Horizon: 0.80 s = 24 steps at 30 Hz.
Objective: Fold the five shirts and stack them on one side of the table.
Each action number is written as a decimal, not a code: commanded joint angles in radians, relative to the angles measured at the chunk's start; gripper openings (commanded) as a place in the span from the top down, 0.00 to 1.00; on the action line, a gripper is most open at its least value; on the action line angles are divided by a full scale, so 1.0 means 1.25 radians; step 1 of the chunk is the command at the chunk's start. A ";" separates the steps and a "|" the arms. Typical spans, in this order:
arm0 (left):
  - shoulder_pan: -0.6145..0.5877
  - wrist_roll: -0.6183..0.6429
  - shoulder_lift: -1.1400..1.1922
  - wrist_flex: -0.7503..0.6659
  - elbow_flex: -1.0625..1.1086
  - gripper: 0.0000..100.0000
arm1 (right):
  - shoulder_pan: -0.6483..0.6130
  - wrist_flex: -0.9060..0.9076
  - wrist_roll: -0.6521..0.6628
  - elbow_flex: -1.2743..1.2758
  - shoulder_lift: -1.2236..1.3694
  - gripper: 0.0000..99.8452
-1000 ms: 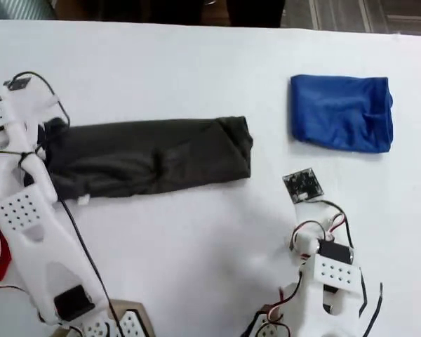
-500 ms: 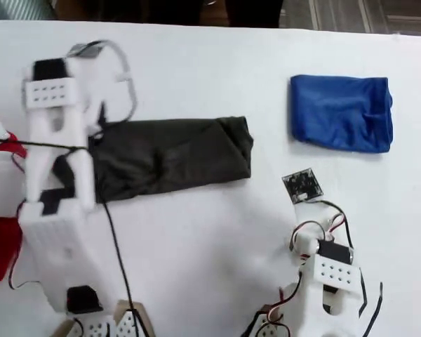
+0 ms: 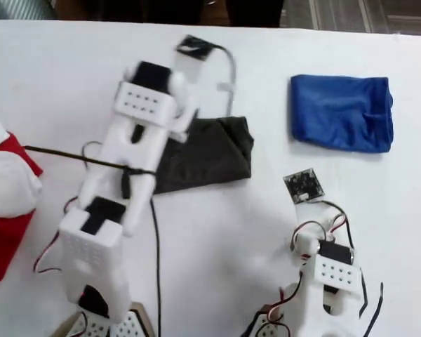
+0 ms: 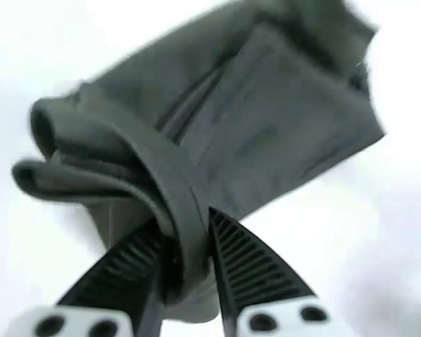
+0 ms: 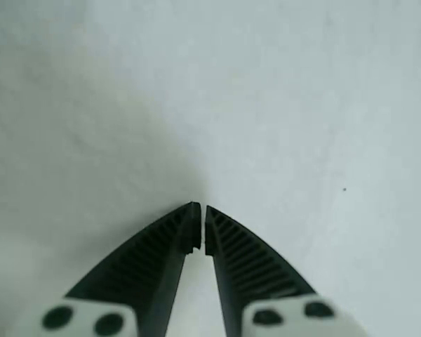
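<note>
A dark grey shirt [image 3: 214,151] lies mid-table, with its left part doubled over under my left arm [image 3: 137,133]. In the left wrist view my left gripper [image 4: 189,228] is shut on a thick fold of the dark grey shirt [image 4: 266,133], which hangs bunched over the white table. A folded blue shirt [image 3: 340,112] rests at the far right. A red and white shirt [image 3: 3,203] sits at the left edge. My right gripper [image 5: 200,210] is shut on nothing, just above bare table near the front right.
The right arm [image 3: 326,270] stands at the front right edge, with its small camera board [image 3: 303,186] just below the blue shirt. White tabletop [image 3: 217,246] lies open between the two arms and along the far side.
My left arm has swung from the table's left edge to the right, carrying the dark shirt's left end over its middle. The shirt now looks shorter. The right arm has not moved.
</note>
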 commanded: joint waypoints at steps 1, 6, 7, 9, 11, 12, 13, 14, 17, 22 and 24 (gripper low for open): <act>0.037 0.009 -0.052 -0.077 -0.008 0.97 | 0.006 -0.012 -0.001 -0.004 -0.019 0.98; 0.080 0.010 -0.039 -0.172 -0.006 0.97 | 0.006 -0.010 -0.001 -0.004 -0.019 0.98; 0.083 0.014 -0.023 -0.190 -0.010 0.97 | 0.006 -0.009 -0.001 -0.004 -0.019 0.98; 0.088 0.025 0.018 -0.207 -0.033 0.97 | 0.006 -0.009 -0.001 -0.004 -0.019 0.98; 0.098 0.026 0.075 -0.209 -0.075 0.97 | 0.006 -0.009 -0.001 -0.004 -0.019 0.98; 0.103 0.026 0.104 -0.201 -0.107 0.97 | 0.006 -0.009 -0.001 -0.004 -0.019 0.98; 0.106 0.026 0.133 -0.190 -0.144 0.97 | 0.006 -0.009 -0.001 -0.004 -0.019 0.98; 0.109 0.026 0.162 -0.179 -0.184 0.97 | 0.006 -0.010 -0.001 -0.004 -0.019 0.98; 0.118 0.026 0.242 -0.133 -0.303 0.97 | 0.006 -0.010 -0.001 -0.004 -0.019 0.98; 0.125 0.023 0.352 -0.028 -0.477 0.84 | 0.006 -0.010 -0.001 -0.004 -0.019 0.98; 0.124 0.023 0.381 0.006 -0.535 0.76 | 0.006 -0.010 -0.001 -0.004 -0.019 0.98</act>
